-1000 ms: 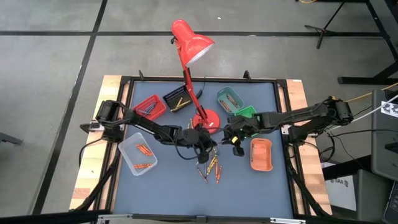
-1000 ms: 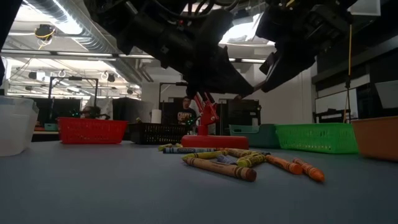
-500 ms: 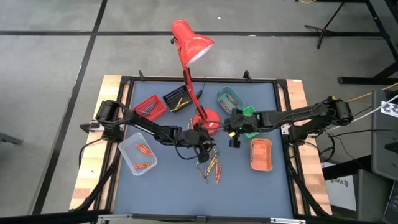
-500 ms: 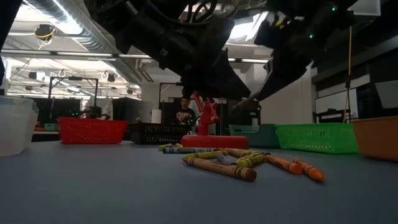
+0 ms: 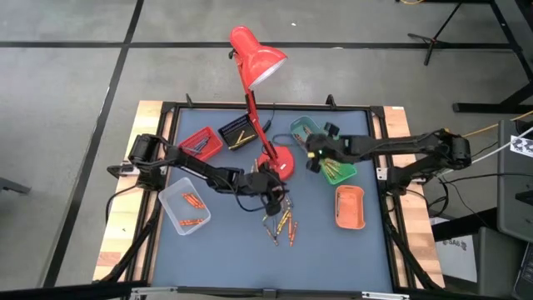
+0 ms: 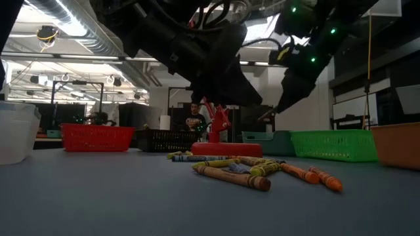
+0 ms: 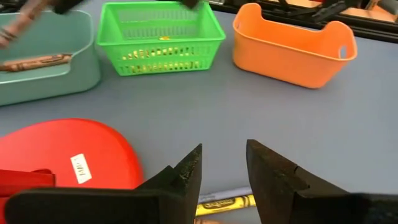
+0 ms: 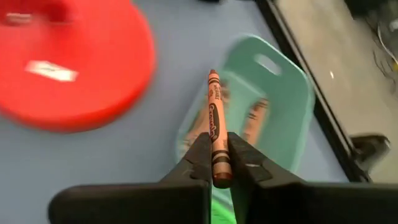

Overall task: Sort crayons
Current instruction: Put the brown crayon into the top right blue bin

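The crayons [image 5: 281, 221] lie in a loose pile on the blue table, left of the orange tray; they also show in the low view [image 6: 256, 170]. My left gripper [image 5: 271, 192] hangs open just over the pile's far end, beside the lamp base, with a yellow crayon [image 7: 227, 202] on the table under its fingers [image 7: 186, 177]. My right gripper [image 5: 315, 156] is shut on a brown crayon [image 8: 214, 112] above the teal tray [image 8: 280, 106], which holds a few crayons [image 8: 255, 121]. My right gripper pinches the brown crayon by its rear end [image 8: 217, 163] between its two fingers. The crayon lies along the fingers and sticks out ahead of the fingertips. The fingers slant down from the table's right side, and the crayon is lifted clear over the teal tray.
The red lamp's base [image 5: 277, 161] stands between the two grippers, its head [image 5: 258, 58] over the far edge. Around the pile are a green tray [image 5: 337, 169], an orange tray [image 5: 350, 206], a red tray [image 5: 201, 142], a black tray [image 5: 237, 133] and a clear tray [image 5: 185, 207].
My right gripper has swung from beside the pile toward the table's far edge, past the green tray to over the teal tray. It has turned as it went and stayed shut on the brown crayon.
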`<state>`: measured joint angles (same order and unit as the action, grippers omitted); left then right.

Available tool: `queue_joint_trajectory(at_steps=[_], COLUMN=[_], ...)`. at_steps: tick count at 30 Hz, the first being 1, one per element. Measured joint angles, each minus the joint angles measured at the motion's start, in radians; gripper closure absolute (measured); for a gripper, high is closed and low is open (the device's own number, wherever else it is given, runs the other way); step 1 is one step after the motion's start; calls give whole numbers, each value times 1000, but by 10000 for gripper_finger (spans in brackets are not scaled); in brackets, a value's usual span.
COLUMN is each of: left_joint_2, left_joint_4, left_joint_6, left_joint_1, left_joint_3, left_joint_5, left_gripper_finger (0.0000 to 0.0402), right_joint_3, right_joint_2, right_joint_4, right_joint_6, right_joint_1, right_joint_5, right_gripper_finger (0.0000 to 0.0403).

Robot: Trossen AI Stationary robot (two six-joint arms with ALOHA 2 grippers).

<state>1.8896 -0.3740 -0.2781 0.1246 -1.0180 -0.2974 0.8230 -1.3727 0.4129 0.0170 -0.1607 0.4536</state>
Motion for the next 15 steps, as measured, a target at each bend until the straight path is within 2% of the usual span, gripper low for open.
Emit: queue_joint_trajectory(at_steps=[3, 8, 11, 15], left_joint_2=[0, 0, 0, 0], left_joint_4=[0, 0, 0, 0], left_joint_6=[0, 0, 0, 0], left_joint_1=[1, 0, 1, 0], left_joint_3=[0, 0, 0, 0], left_joint_5=[1, 0, 1, 26], left_gripper_finger=[293, 293, 293, 293], right_joint_3=[0, 0, 0, 0], right_joint_2=[0, 0, 0, 0], right_joint_4=[2, 1, 1, 1], right_joint_6=[0, 0, 0, 0], right_joint_1=[-67, -159, -194, -215], right_joint_5=[-6, -101, -164, -185], right_gripper_finger=[371, 364, 364, 364])
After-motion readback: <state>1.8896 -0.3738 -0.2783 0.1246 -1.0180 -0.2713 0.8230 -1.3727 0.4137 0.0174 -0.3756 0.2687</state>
